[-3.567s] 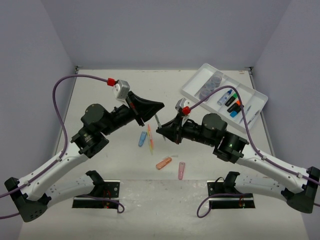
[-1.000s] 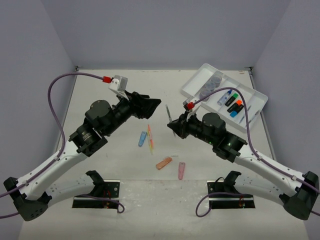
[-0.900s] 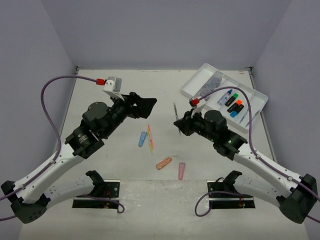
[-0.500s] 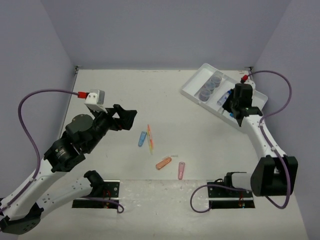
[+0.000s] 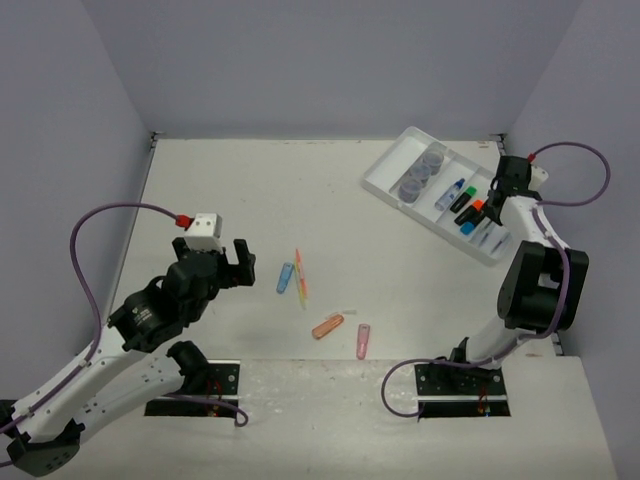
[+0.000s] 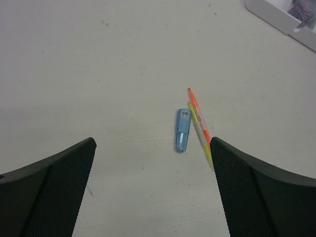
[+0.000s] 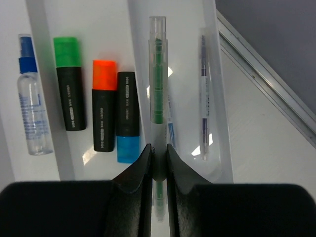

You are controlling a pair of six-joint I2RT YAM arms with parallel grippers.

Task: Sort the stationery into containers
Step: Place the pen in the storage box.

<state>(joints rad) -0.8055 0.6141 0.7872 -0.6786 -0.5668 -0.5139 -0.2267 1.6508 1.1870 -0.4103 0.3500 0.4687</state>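
My right gripper [image 7: 158,157] is shut on a clear pen with a green core [image 7: 158,84], held lengthwise over a narrow compartment of the white tray [image 7: 220,129]. In the top view that gripper [image 5: 492,207] hangs over the tray's right end [image 5: 385,170]. Green [image 7: 68,84], orange [image 7: 103,106] and blue [image 7: 127,118] capped highlighters lie in the neighbouring compartment. Grey-blue pots [image 5: 420,172] fill the far one. My left gripper [image 6: 152,148] is open and empty, just short of a blue capsule [image 6: 182,130] and orange and yellow pens [image 6: 199,117].
An orange capsule [image 5: 327,326] and a pink capsule [image 5: 363,341] lie near the table's front edge. A small spray bottle [image 7: 32,118] and a thin blue pen [image 7: 204,94] rest in the tray. The table's raised right edge [image 7: 266,84] runs just beyond the tray.
My right arm swung from the table's middle out to the tray, carrying the pen. My left arm drew back toward the near left and its jaws opened wide.
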